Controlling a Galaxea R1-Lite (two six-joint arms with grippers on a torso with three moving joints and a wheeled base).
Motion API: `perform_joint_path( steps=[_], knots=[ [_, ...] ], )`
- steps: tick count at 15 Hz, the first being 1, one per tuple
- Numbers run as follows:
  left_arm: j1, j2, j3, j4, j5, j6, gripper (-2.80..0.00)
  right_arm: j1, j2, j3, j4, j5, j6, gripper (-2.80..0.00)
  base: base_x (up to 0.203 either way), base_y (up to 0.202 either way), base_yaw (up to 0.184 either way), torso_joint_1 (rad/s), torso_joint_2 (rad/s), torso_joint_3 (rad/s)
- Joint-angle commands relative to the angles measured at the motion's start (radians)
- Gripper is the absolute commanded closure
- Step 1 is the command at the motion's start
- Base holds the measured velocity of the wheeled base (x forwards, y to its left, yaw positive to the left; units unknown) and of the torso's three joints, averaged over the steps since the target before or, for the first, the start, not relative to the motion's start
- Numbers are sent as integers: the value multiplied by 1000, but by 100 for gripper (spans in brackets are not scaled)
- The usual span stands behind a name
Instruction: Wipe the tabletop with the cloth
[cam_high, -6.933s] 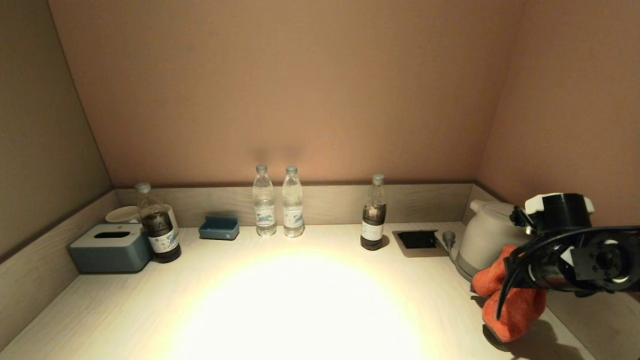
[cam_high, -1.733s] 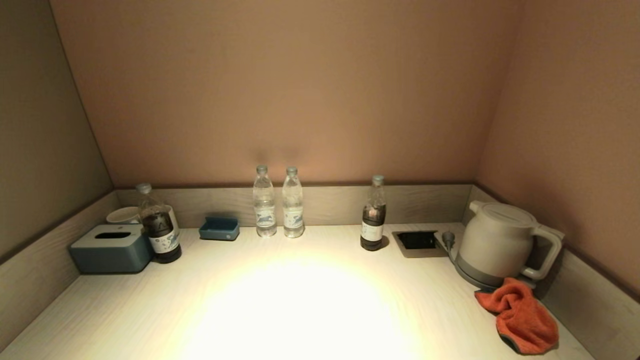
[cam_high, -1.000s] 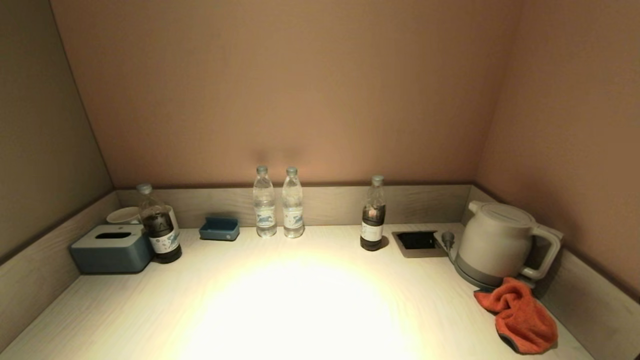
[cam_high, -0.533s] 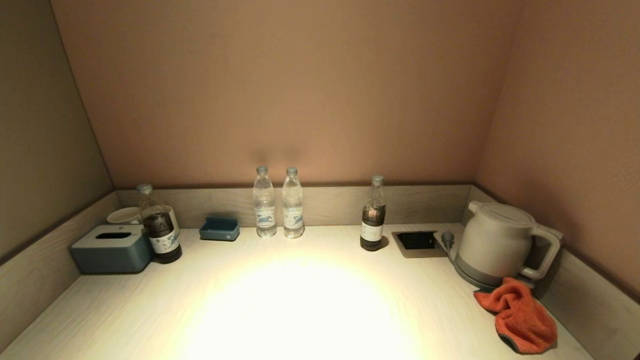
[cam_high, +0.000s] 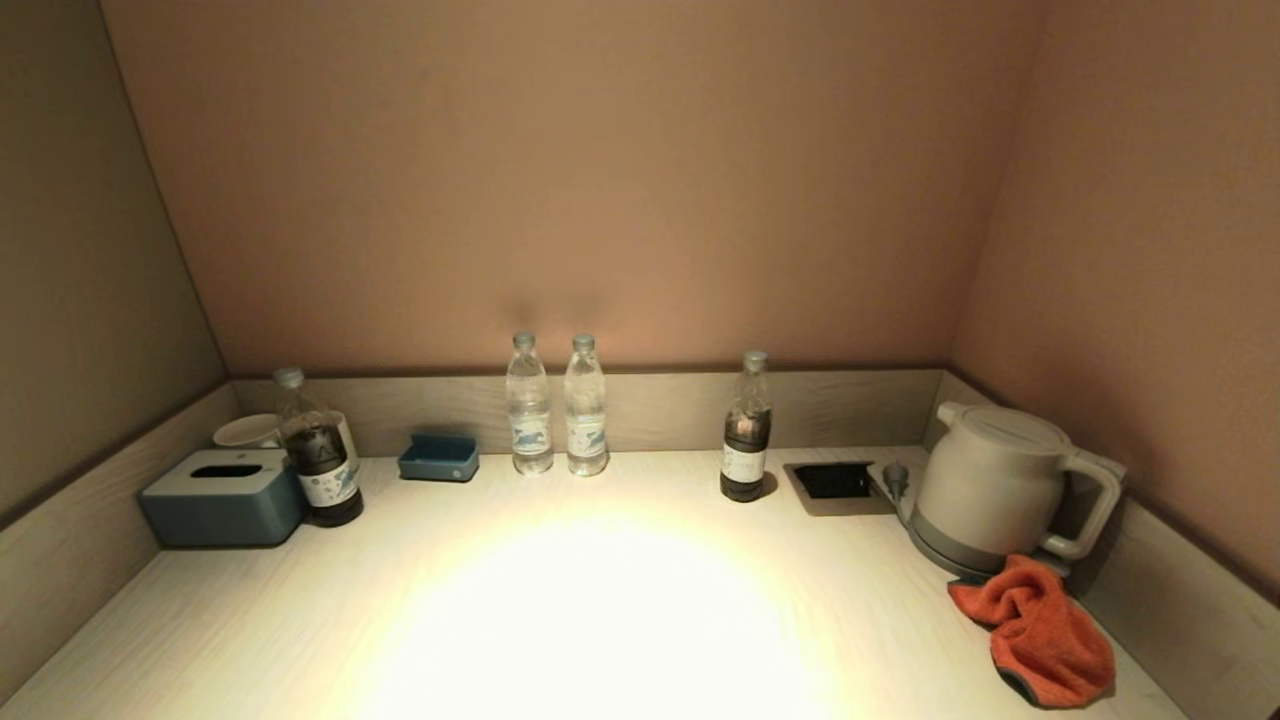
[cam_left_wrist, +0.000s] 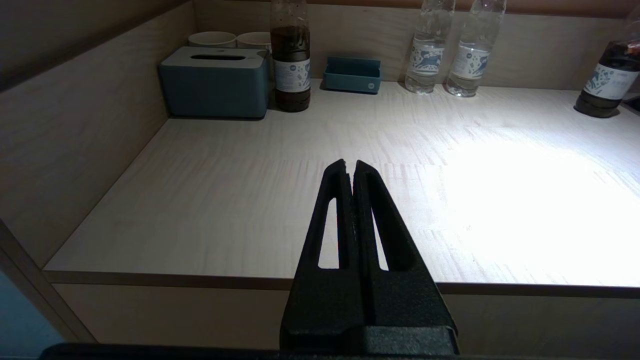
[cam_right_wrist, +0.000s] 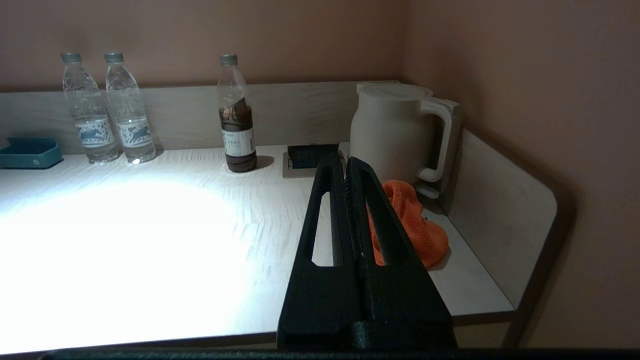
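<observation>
Since the earliest frame the right arm has been withdrawn from the head view, and the cloth (cam_high: 1040, 630) it held beside the kettle (cam_high: 995, 488) has been left crumpled on the tabletop (cam_high: 560, 620), at the near right corner, touching the kettle's base and close to the right rim; over the last seconds nothing on the table has been shifted. The left gripper (cam_left_wrist: 349, 165) is held back at the table's front edge, its fingers (cam_left_wrist: 367, 200) pressed together on nothing, with no object touched. The right gripper (cam_right_wrist: 345, 161) is likewise drawn back beyond the front edge, fingers (cam_right_wrist: 327, 210) clenched and empty — the cloth is seen just behind them, partly hidden by the right-hand finger. Neither gripper is caught by the head view; both are shown only by their own wrist cameras. In the left wrist view the tissue box (cam_left_wrist: 216, 82), two cups (cam_left_wrist: 212, 39) behind it and a dark bottle (cam_left_wrist: 290, 55) are shown clearly, while the water bottles (cam_left_wrist: 426, 55) are cut off at the top. The centre of the tabletop is washed out by glare — its grain cannot be made out there.
</observation>
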Motion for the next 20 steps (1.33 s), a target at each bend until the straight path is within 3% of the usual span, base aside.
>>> perform_joint_path(
  steps=[1,10,20],
  knots=[
    [0,0,0,0,1,-1,0,0,0,69,-190,10,-3,0,0,0,0,0,0,0],
    [0,0,0,0,1,-1,0,0,-1,140,-156,48,1,0,0,0,0,0,0,0],
    [0,0,0,0,1,-1,0,0,-1,141,14,45,1,0,0,0,0,0,0,0]
  ],
)
